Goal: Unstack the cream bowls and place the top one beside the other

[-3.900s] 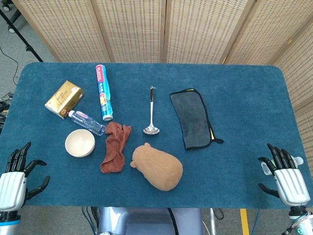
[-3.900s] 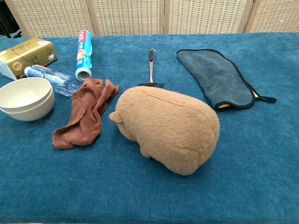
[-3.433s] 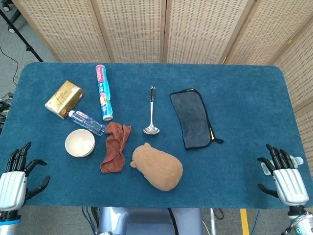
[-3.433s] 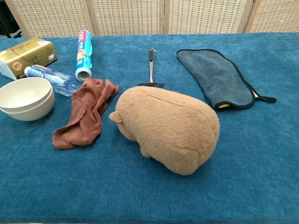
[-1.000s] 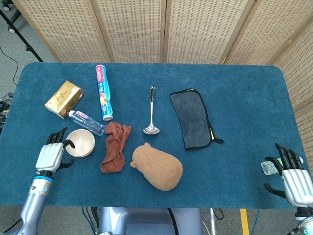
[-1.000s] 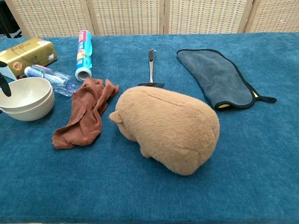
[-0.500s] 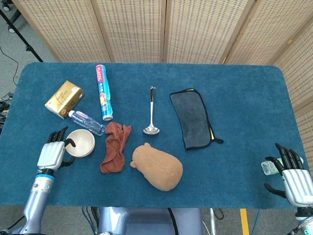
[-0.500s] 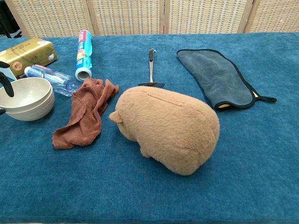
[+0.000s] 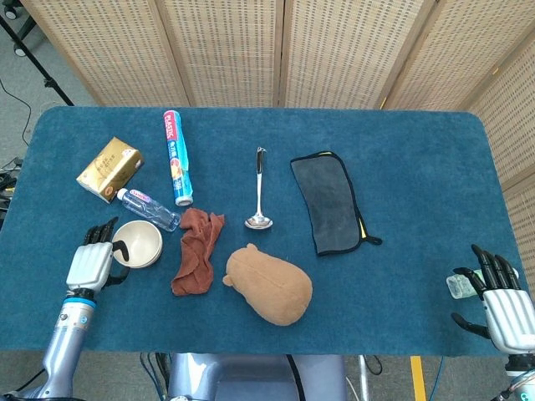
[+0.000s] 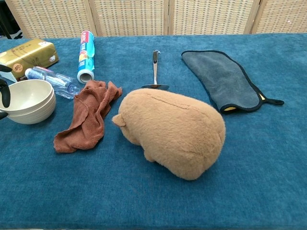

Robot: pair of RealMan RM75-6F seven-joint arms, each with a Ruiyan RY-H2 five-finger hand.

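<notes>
Head view: cream bowls [image 9: 138, 243], 2 nested, are located at the tabletop's [image 9: 418, 167] front left, beside the brown cloth [image 9: 196, 251]. The left hand [image 9: 92, 263] is placed at their left rim, a finger hooked over the edge; whether the rim is clamped cannot be told. The right hand [image 9: 501, 307] is idle, fingers apart. Only the top rim should be pinched and lifted straight.

Chest view: the seam between the 2 bowls [image 10: 26, 101] is shown, hidden from above; only left fingertips [image 10: 5, 96] are seen.

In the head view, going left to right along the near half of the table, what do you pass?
Left robot hand → cream bowls → brown cloth → plush toy → right robot hand.
</notes>
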